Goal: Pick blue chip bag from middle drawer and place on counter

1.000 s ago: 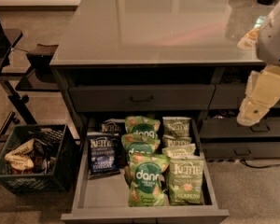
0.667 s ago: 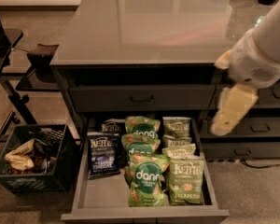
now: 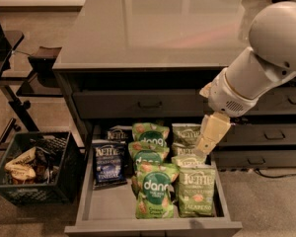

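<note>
The blue chip bag (image 3: 108, 163) lies flat at the left side of the open middle drawer (image 3: 103, 211), with a second dark Kettle bag (image 3: 119, 134) behind it. Green "dang" bags (image 3: 155, 193) fill the drawer's middle and green Kettle bags (image 3: 196, 191) its right side. My gripper (image 3: 203, 151) hangs from the white arm (image 3: 256, 73) over the drawer's right side, just above the green Kettle bags and well to the right of the blue bag. The glossy grey counter (image 3: 158, 28) spreads above the drawers.
A closed drawer with a dark handle (image 3: 138, 104) sits above the open one. More closed drawers (image 3: 271, 135) are at the right. A black crate (image 3: 34, 169) with snacks stands on the floor at the left, beside a dark stand (image 3: 15, 102).
The arm has swung left and downward from the right edge of the view, bringing the gripper from beside the right drawers to above the open drawer's right side.
</note>
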Robot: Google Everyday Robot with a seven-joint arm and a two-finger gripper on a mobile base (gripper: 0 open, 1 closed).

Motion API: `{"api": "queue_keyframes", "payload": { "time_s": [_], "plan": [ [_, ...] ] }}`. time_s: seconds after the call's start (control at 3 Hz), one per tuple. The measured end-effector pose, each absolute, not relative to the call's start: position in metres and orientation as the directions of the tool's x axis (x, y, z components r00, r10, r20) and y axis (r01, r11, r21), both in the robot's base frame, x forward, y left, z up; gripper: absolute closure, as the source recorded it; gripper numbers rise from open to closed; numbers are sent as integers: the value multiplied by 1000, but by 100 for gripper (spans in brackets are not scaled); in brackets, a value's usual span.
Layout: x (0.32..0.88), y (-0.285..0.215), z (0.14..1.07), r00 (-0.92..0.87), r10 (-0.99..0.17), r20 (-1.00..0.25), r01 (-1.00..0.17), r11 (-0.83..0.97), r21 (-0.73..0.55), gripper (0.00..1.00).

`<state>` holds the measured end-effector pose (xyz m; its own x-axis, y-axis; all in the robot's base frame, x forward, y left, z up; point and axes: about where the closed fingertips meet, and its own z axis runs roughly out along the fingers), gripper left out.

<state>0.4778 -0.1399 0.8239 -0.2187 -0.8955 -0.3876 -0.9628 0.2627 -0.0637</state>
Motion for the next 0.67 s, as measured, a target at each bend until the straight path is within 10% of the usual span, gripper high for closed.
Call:
{"api": "queue_keyframes", "payload": {
  "time_s": [0.67],
  "plan": [
    [487,-103,748,-240,-866,-439,-966,258,19,0]
  ]
}}
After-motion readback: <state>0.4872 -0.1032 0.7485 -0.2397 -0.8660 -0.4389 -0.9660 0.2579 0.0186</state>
